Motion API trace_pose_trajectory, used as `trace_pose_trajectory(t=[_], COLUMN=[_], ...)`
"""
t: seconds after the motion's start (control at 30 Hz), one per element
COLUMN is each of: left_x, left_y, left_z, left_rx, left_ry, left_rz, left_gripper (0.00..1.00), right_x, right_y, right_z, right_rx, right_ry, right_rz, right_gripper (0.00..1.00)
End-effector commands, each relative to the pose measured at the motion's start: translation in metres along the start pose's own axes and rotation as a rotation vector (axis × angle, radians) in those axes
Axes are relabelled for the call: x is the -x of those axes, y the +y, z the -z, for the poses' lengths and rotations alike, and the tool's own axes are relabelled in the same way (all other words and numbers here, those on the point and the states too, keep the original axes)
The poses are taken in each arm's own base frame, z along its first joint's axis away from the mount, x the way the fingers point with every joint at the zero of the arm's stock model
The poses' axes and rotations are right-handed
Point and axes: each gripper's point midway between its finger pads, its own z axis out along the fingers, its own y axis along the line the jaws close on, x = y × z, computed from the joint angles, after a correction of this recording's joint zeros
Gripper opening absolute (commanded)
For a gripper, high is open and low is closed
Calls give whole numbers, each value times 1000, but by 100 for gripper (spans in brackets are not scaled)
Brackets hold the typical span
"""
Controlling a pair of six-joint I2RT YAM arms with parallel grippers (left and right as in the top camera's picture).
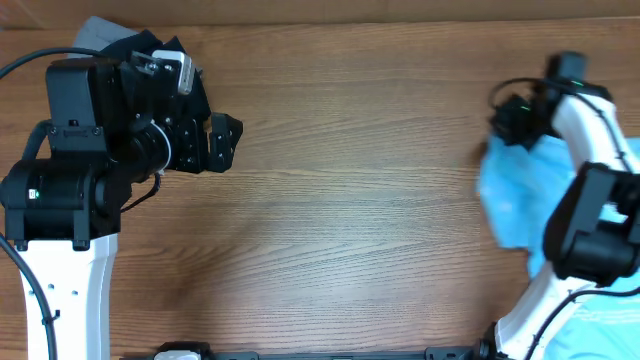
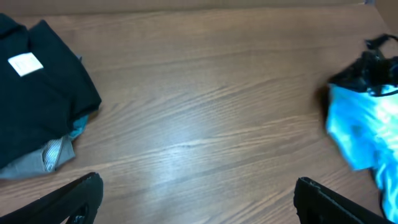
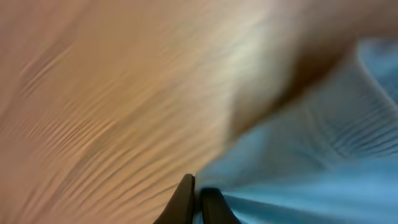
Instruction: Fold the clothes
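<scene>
Fabric of the shirt looks light and limp; your right claw pinches its edge, a good hold, while the left claw stands open.

overhead: straight down, far, whole table
left wrist: high, facing 3 o'clock; shares T-shirt with overhead
right wrist: very close, blurred

Left of the shirt, the table lies bare across its whole middle, an open lane for either gripper. Far left of the shirt and further back, the left arm hangs over a dark pile, blocking it from above. At the shirt's back edge the right gripper and the right arm crowd the approach. The shirt's left edge is free.
</scene>
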Motion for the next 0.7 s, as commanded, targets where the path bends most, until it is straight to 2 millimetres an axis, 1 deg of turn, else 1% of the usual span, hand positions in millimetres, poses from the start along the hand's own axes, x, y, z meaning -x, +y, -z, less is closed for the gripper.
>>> trace_pose_trajectory(t=[0.0,0.03,0.07,0.1,0.13,0.17,0.2,0.23,0.27,0.33,0.37,0.43,0.47,0.5,0.57,0.67], left_x=[13,15,21,25,33,39,43,48,51,56,56,54,52,49,43,33], left_y=[0,3,11,15,23,26,27,27,26,24,23,22,20,16,7,-6], left_z=[13,15,23,28,42,51,57,63,68,74,75,74,71,68,58,33], left_rx=[23,43,106,137,207,245,262,273,277,276,276,266,252,221,159,61], left_ry=[-54,-62,-84,-96,-131,-155,-174,-193,-208,-229,-232,-221,-209,-192,-153,-65], left_rz=[-24,-25,-30,-32,-36,-40,-42,-45,-50,-57,-58,-57,-55,-55,-51,-47], left_gripper=[100,100,100,100,100,100,100,100,100,100,100,100,100,100,100,100], right_x=[-71,-95,-142,-173,-226,-253,-268,-279,-285,-286,-280,-260,-247,-229,-200,-150], right_y=[135,155,186,203,227,236,240,243,244,244,242,235,230,222,208,181], right_z=[27,23,17,13,10,8,7,6,5,5,7,14,18,24,37,66], right_rx=[216,228,247,251,250,227,197,159,121,50,25,0,-7,-17,-14,32], right_ry=[45,75,134,166,196,189,171,145,112,39,10,-18,-26,-37,-44,-52], right_rz=[381,445,551,620,773,860,903,924,927,908,885,811,764,698,607,457], right_gripper=[4,4,4,4,16,37,49,59,63,67,69,69,69,69,68,68])
